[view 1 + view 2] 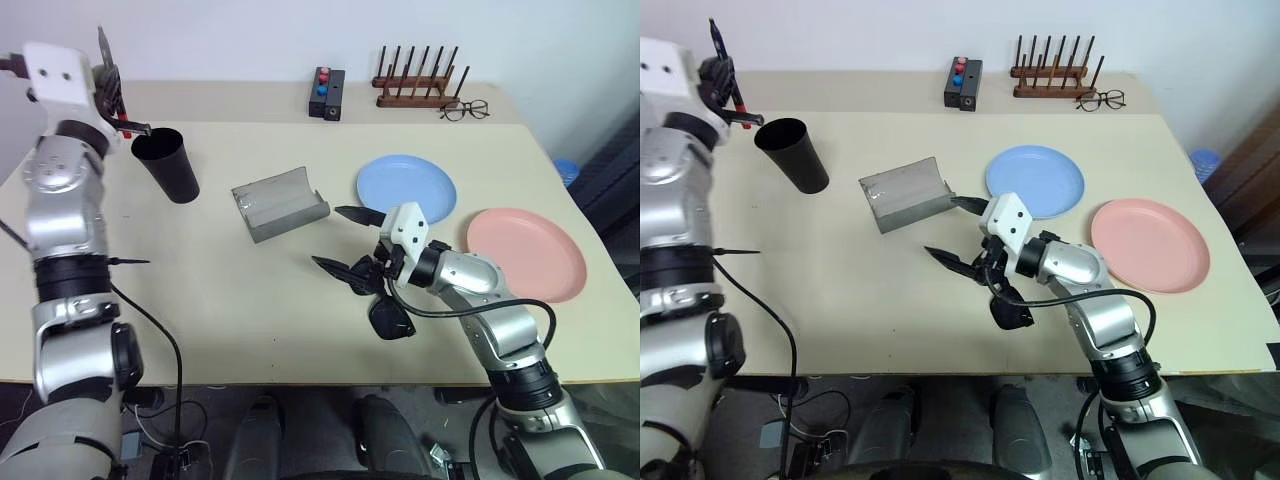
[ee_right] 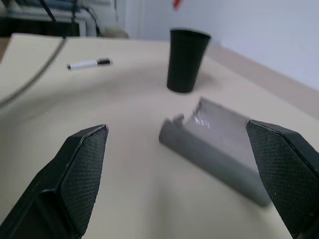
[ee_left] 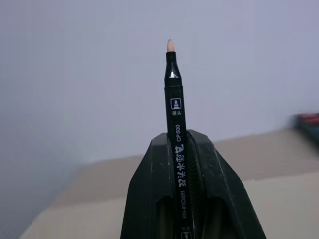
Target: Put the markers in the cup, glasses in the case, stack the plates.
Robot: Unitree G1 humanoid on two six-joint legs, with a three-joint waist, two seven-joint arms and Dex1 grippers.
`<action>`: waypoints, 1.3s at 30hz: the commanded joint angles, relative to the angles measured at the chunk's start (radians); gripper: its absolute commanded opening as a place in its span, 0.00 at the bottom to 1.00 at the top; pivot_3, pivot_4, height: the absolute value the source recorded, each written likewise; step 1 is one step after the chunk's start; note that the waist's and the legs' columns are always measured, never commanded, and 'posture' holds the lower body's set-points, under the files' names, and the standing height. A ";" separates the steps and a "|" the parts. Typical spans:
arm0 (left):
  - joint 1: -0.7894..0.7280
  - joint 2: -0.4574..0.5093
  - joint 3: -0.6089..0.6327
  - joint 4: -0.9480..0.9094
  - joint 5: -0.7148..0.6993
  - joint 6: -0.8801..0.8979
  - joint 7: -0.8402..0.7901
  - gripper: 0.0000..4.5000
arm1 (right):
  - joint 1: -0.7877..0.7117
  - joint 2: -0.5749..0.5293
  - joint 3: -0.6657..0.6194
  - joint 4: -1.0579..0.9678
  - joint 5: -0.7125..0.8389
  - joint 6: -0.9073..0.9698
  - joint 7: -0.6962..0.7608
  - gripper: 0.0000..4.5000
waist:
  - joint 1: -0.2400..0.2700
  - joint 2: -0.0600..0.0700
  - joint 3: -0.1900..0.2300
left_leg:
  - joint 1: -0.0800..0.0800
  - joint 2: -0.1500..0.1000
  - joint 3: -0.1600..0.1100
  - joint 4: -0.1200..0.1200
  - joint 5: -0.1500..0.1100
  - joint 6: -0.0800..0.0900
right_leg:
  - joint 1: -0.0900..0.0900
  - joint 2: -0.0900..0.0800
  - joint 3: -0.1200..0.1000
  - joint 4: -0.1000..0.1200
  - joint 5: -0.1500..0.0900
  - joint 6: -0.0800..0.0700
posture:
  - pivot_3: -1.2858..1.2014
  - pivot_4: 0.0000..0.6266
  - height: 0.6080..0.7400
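Markers first: the black marker (image 3: 175,129) is clamped between the closed fingers of the left tool (image 1: 108,85), which is raised at the far left of the worktop (image 1: 200,300), just beside and above the rim of the black cup (image 1: 168,165). In the left wrist view the marker stands up out of the grip with its pale tip uppermost and printed lettering along the barrel; from the head views a red end pokes out of the grip toward the cup. The white marker with a black end (image 2: 89,63) lies flat on the worktop, well apart from the cup, seen past it in the right wrist view.

The right tool (image 1: 345,242) hovers near the middle of the worktop with its two fingers spread wide and nothing between them, pointing left toward the grey case (image 1: 280,203). The case lies open, trough upward, between the cup and the light blue plate (image 1: 407,187). The black sunglasses (image 1: 388,310) rest on the worktop just beneath the right wrist, on the near side of the tool, partly hidden by the arm.

The blue plate sits right of the case, and the salmon pink plate (image 1: 525,253) lies further right and nearer, the two close together but not stacked.

Along the far edge stand a small black box with red and blue buttons (image 1: 326,93), a wooden peg rack (image 1: 418,80) and, just beside it, thin-framed clear spectacles (image 1: 464,110).
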 commanded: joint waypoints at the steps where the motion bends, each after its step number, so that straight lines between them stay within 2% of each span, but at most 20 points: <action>1: -0.065 -0.003 -0.029 0.150 0.051 -0.155 0.058 0.01 | -0.013 0.013 0.008 -0.036 -0.002 -0.003 -0.014 1.00 | 0.002 0.000 0.000 | 0.000 0.000 0.000 0.000 0.000 0.000 | 0.000 0.000 0.000 0.000 0.000 0.000 | 0.52 0.24 1.00; 4: -0.118 -0.018 -0.030 0.294 0.043 -0.241 0.066 0.01 | -0.003 0.018 0.016 -0.060 0.002 0.008 -0.027 1.00 | 0.004 0.000 0.000 | -0.001 0.000 0.000 0.000 0.000 0.000 | -0.001 0.000 0.000 -0.001 0.000 0.000 | 0.52 0.24 1.00; 10: -0.178 -0.035 -0.036 0.451 0.032 -0.333 0.054 0.01 | 0.020 0.018 0.020 -0.096 0.007 0.028 -0.053 1.00 | 0.003 0.000 0.000 | -0.001 0.000 0.000 0.000 0.000 0.000 | -0.001 0.000 0.000 -0.001 0.000 0.000 | 0.52 0.24 1.00; 21: -0.178 -0.060 -0.029 0.514 0.015 -0.377 0.030 0.01 | 0.021 0.021 0.026 -0.100 0.009 0.032 -0.061 1.00 | 0.001 0.000 0.000 | -0.001 0.000 0.000 0.000 0.000 0.000 | -0.001 0.000 0.000 0.000 0.000 0.000 | 0.52 0.24 1.00; 23: -0.175 -0.063 -0.026 0.514 0.011 -0.376 0.029 0.19 | 0.015 0.023 0.027 -0.094 0.009 0.031 -0.059 1.00 | 0.001 0.000 0.000 | -0.001 0.000 0.000 0.000 0.000 0.000 | -0.001 0.000 0.000 -0.001 0.000 0.000 | 0.52 0.24 1.00; 24: -0.173 -0.064 -0.027 0.512 0.015 -0.378 0.037 0.25 | 0.013 0.023 0.027 -0.091 0.009 0.030 -0.057 1.00 | 0.001 0.000 0.000 | -0.001 0.000 0.000 0.000 0.000 0.000 | -0.001 0.000 0.000 0.000 0.000 0.000 | 0.52 0.24 1.00; 27: -0.166 -0.064 -0.033 0.504 0.021 -0.381 0.054 0.57 | 0.011 0.022 0.027 -0.087 0.009 0.027 -0.053 1.00 | 0.001 0.000 0.000 | -0.001 0.000 0.000 0.000 0.000 0.000 | -0.001 0.000 0.000 -0.001 0.000 0.000 | 0.52 0.24 1.00; 30: -0.162 -0.068 -0.030 0.498 0.016 -0.380 0.058 0.93 | 0.011 0.021 0.028 -0.086 0.007 0.024 -0.049 1.00 | 0.001 0.000 0.000 | -0.001 0.000 0.000 0.000 0.000 0.000 | -0.001 0.000 0.000 -0.001 0.000 0.000 | 0.52 0.24 1.00; 31: -0.161 -0.069 -0.029 0.496 0.013 -0.379 0.059 0.99 | 0.011 0.021 0.028 -0.085 0.006 0.023 -0.049 1.00 | 0.001 0.000 0.000 | -0.001 0.000 0.000 0.000 0.000 0.000 | -0.001 0.000 0.000 -0.001 0.000 0.000 | 0.52 0.24 1.00; 36: -0.157 -0.056 0.008 0.446 -0.026 -0.367 0.080 0.99 | 0.009 0.025 0.033 -0.083 0.000 0.018 -0.048 1.00 | 0.001 0.000 0.000 | -0.001 0.000 0.000 0.000 0.000 0.000 | -0.001 0.000 0.000 -0.001 0.000 0.000 | 0.52 0.24 1.00; 39: -0.125 0.004 0.054 0.372 -0.043 -0.274 0.157 0.99 | 0.011 0.024 0.033 -0.084 -0.003 0.018 -0.049 1.00 | -0.007 0.000 0.000 | -0.001 0.000 0.000 -0.001 0.000 0.000 | -0.001 0.000 0.000 0.000 0.000 0.000 | 0.52 0.24 1.00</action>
